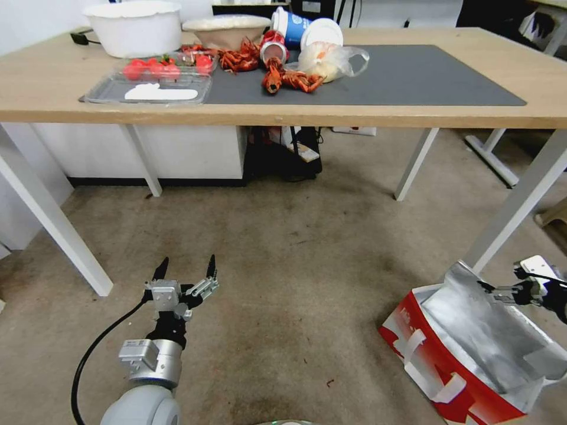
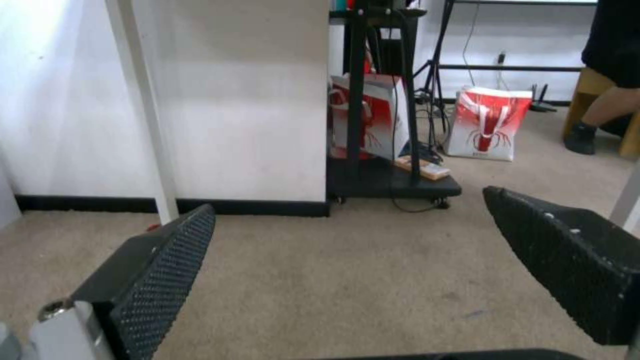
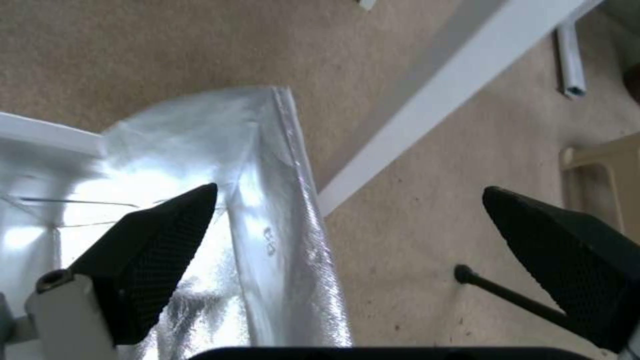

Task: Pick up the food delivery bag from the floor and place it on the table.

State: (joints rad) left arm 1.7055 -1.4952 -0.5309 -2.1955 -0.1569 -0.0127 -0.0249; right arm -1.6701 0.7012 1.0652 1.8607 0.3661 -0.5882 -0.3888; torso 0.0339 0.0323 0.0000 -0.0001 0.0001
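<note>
Food delivery bag (image 1: 472, 348) not yet lifted from floor (image 1: 295, 265); right claw (image 3: 350, 220) spread astride its foil rim. Left claw (image 1: 186, 268) spread, idle. Bench (image 1: 413, 112) placement outstanding.

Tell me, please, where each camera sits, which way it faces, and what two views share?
Head: up on the robot, looking forward and down at the table, floor and food delivery bag; both arms show.
Left wrist: low, facing along the floor between open left claw fingers.
Right wrist: above the bag, facing down; right claw open.
Head and right wrist share the bag.
</note>
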